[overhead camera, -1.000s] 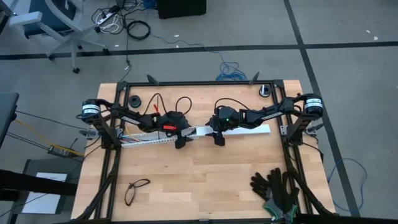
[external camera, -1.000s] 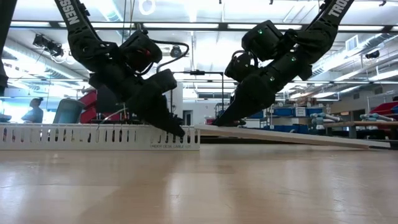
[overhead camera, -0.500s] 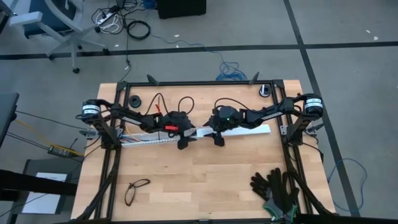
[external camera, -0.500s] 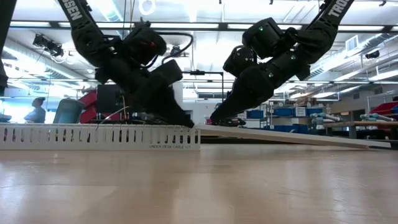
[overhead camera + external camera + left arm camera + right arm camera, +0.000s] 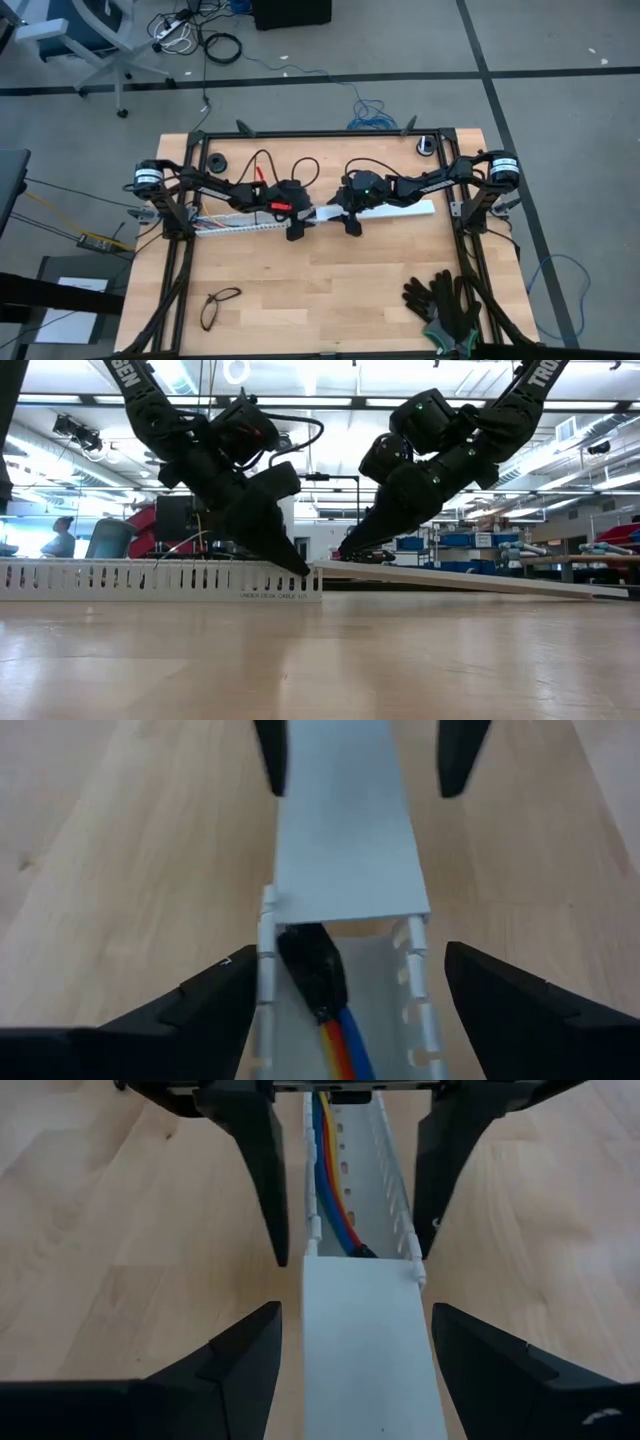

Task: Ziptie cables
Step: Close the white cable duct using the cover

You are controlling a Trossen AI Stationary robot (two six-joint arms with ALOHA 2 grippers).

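- High view shows both arms meeting mid-desk (image 5: 330, 290) over a long white slotted rail (image 5: 235, 226) and a flat white cover strip (image 5: 395, 210).
- Left tool (image 5: 345, 995) is spread wide, its fingers straddling the rail's open end without gripping it.
- Right tool (image 5: 365, 1350) is also spread, either side of the cover strip, not visibly clamping it.
- Cables (image 5: 330, 1170) lie inside the rail's channel, their dark-sheathed end just at the cover's edge.
- Likely step: closing the channel over the wires, judging by the cover meeting the rail's end.
- Next move calls for steadying the rail and keeping the cover aligned, without snagging the wires.
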